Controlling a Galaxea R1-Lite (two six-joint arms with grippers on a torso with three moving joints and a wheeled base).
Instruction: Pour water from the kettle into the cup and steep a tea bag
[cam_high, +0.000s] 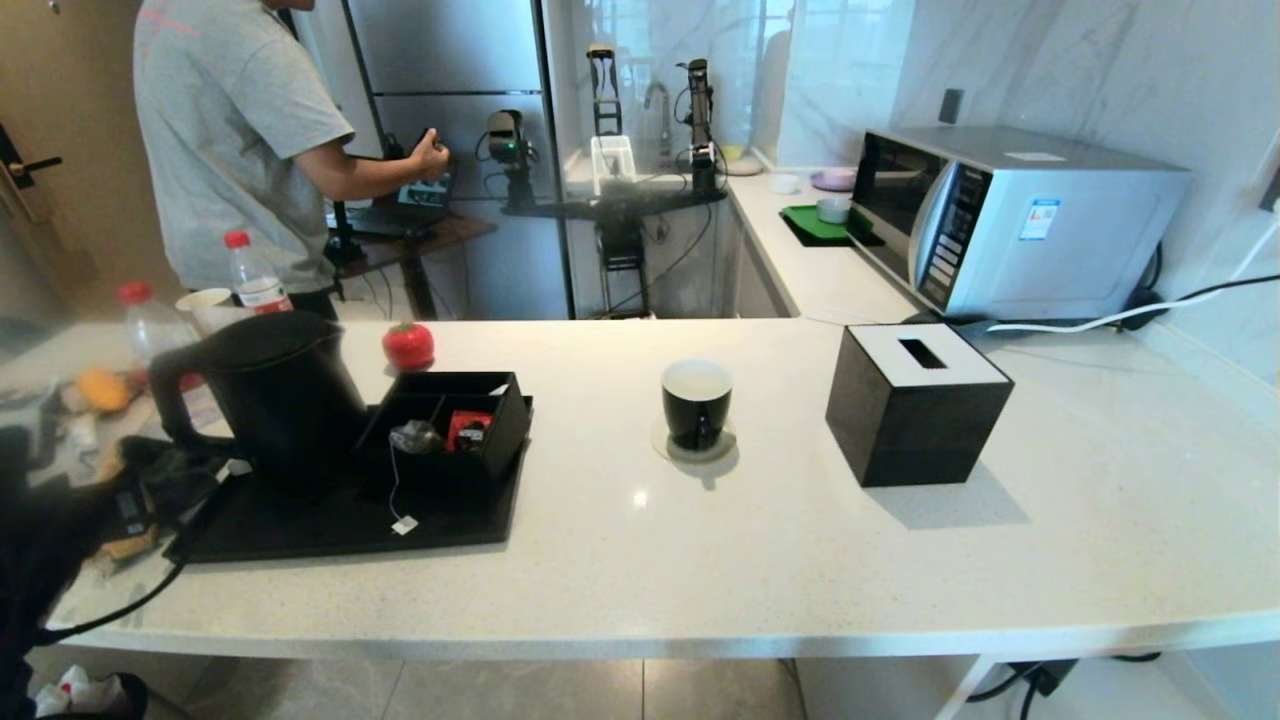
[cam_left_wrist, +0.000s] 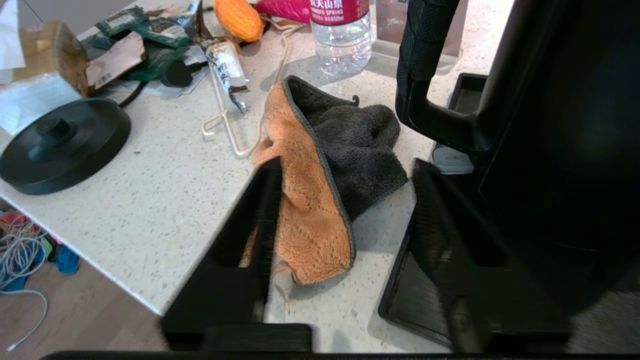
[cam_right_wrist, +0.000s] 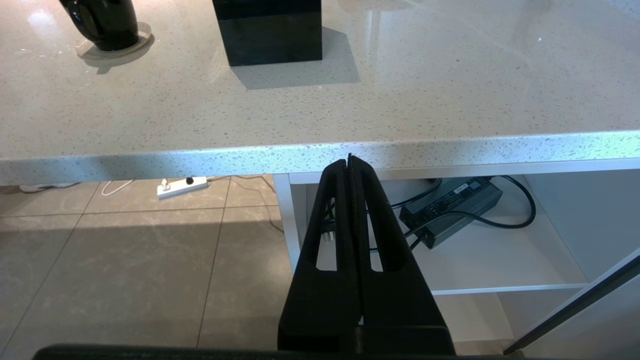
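Observation:
The matte black kettle (cam_high: 270, 390) stands on a black tray (cam_high: 350, 520) at the counter's left, its loop handle (cam_left_wrist: 425, 60) turned toward my left arm. My left gripper (cam_left_wrist: 345, 165) is open just short of that handle, with nothing between its fingers; it hovers over a cloth. The tea bag (cam_high: 415, 437) lies in a black box on the tray, and its string runs down to a white tag (cam_high: 404, 524). The black cup (cam_high: 697, 400) with a white inside sits on a coaster mid-counter. My right gripper (cam_right_wrist: 350, 159) is shut and empty, below the counter's front edge.
An orange-and-grey cloth (cam_left_wrist: 320, 175), a round kettle base (cam_left_wrist: 60, 145) and wrappers crowd the counter's left end. Bottles (cam_high: 255, 275) and a red tomato-shaped thing (cam_high: 408, 345) stand behind the kettle. A black tissue box (cam_high: 915, 400) sits right of the cup, with a microwave (cam_high: 1010, 220) behind. A person (cam_high: 240, 140) stands beyond.

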